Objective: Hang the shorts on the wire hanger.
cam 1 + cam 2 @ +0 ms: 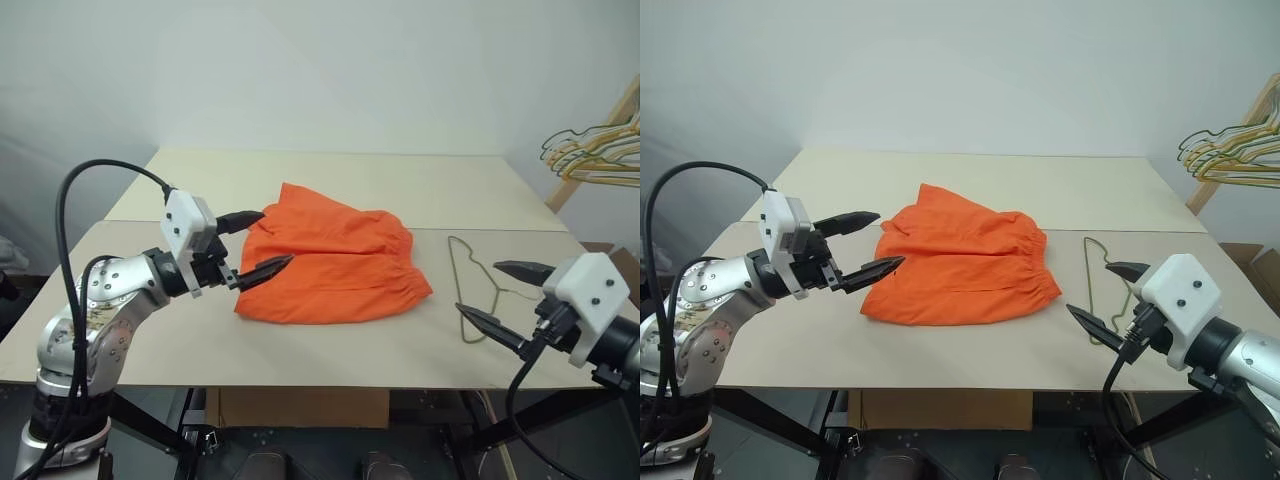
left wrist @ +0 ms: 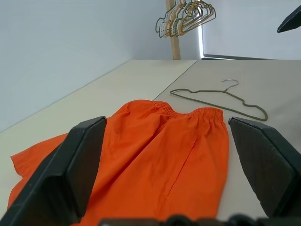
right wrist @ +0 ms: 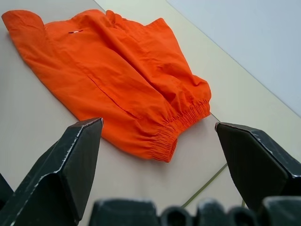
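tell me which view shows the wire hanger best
The left wrist view: the whole wire hanger, triangle and hook, lies unobstructed on the table beyond the shorts. In both eye views the right gripper overlaps its lower part. The right wrist view catches just a thin stretch of wire.

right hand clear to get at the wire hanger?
Probably yes: the right hand hangs open just beside the wire hanger, which lies flat on the table, clear of the shorts.
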